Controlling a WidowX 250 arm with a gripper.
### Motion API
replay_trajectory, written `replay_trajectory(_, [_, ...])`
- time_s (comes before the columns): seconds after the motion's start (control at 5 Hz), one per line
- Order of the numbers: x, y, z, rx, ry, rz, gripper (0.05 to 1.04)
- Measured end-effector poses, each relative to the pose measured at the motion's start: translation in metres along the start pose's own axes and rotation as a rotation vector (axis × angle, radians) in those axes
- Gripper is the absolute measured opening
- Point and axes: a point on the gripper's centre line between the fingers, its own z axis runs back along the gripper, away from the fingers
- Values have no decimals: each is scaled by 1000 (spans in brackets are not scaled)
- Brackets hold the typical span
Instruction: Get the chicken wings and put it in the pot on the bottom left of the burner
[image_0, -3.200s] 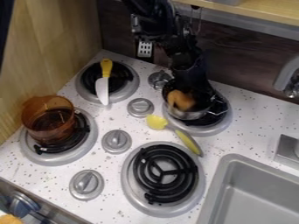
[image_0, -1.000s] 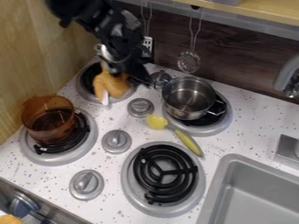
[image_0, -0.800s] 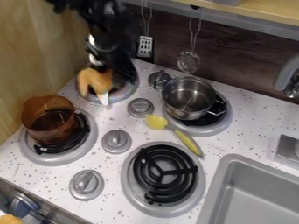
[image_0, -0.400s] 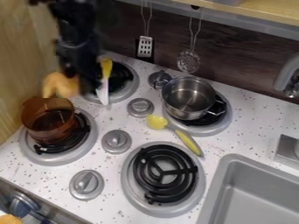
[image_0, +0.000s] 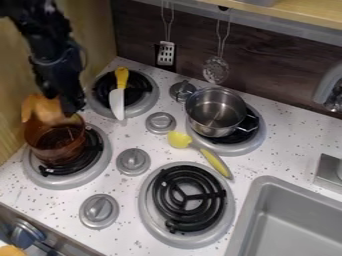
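Steel pot on back-right burner, yellow-handled knife across another

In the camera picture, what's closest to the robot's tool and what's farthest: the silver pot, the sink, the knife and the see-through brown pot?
From the tool:
1. Brown pot: on the left burner, just below it.
2. Knife: on the back burner.
3. Silver pot: on the right burner.
4. Sink: bottom right corner.

pot on front-left burner, knife on back-left burner, saucepan on back-right burner
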Motion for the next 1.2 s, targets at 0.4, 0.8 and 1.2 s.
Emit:
replay_trajectory(0.4, [-13, -11, -16, -76, 18, 42, 541])
replay_trajectory(0.8, [-15, -13, -26, -77, 26, 77, 842])
replay_trajectory(1.2, [-16, -13, -13, -27, 51, 123, 1001])
